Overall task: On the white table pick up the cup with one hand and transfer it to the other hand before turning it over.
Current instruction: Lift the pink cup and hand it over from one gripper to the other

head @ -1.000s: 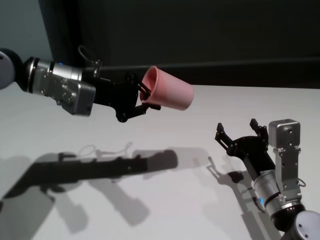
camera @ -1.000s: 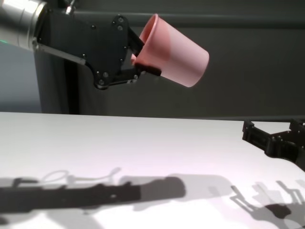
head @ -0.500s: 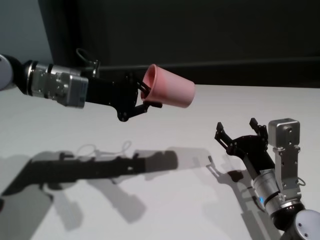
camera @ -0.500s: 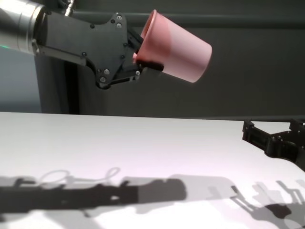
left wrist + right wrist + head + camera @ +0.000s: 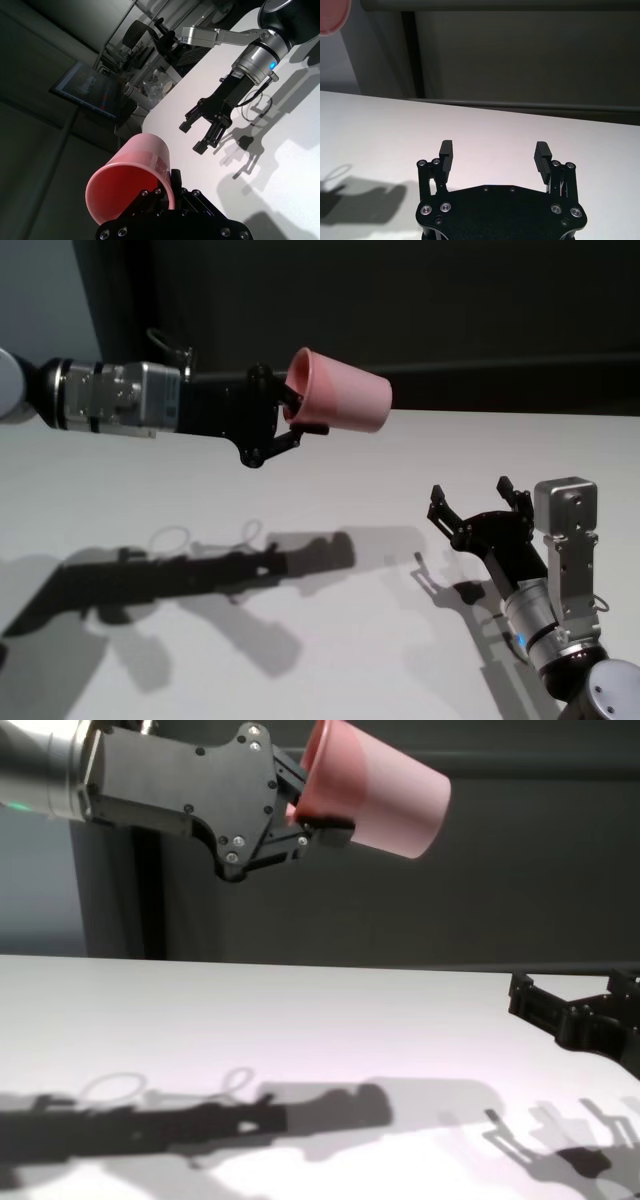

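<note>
While the left gripper pinches the cup by its rim, high above the far part of the white table, the cup lies almost on its side, base toward the robot's right. Low near the table's right edge, the right gripper waits with fingers spread wide, holding nothing. A clean handover probably needs it to close around the cup's bare body, clear of the pinched rim. Only shadows lie between them.
</note>
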### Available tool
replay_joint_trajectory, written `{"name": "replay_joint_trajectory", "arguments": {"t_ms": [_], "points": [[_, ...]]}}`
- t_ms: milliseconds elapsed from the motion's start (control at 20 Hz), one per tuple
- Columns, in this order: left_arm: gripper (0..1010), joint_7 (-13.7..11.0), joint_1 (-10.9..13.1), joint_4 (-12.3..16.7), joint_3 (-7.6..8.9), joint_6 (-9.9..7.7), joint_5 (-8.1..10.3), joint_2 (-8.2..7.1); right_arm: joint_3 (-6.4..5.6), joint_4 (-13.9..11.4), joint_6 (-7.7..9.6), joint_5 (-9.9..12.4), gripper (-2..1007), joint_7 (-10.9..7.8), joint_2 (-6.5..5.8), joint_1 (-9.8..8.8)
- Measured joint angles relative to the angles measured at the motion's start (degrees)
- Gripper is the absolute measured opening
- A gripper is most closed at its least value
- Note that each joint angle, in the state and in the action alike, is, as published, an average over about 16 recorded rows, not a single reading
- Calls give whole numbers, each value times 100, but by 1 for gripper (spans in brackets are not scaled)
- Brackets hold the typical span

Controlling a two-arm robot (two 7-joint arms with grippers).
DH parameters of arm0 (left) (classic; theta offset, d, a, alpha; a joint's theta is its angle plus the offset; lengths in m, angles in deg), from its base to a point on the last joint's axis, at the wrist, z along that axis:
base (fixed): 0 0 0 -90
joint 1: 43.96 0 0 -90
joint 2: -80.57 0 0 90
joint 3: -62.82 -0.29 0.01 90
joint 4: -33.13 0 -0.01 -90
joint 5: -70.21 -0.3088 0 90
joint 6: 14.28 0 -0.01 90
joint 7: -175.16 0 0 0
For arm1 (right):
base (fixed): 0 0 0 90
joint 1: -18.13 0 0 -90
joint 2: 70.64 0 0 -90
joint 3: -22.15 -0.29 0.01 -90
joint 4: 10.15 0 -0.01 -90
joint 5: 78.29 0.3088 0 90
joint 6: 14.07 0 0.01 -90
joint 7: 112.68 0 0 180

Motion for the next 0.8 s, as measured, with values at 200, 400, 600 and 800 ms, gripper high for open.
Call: {"name": "replay_joint_trajectory", "arguments": {"t_ms": [200, 400, 600, 800], "points": [[40, 65, 25, 144, 60, -314, -40, -18, 0, 0, 0, 0, 1000, 0, 0, 0], [40, 71, 32, 260, 122, -581, -39, -19, 0, 0, 0, 0, 1000, 0, 0, 0], [40, 28, 30, 314, 192, -750, 20, 7, 0, 0, 0, 0, 1000, 0, 0, 0], [40, -27, 27, 302, 271, -840, 118, 60, 0, 0, 0, 0, 1000, 0, 0, 0]]}}
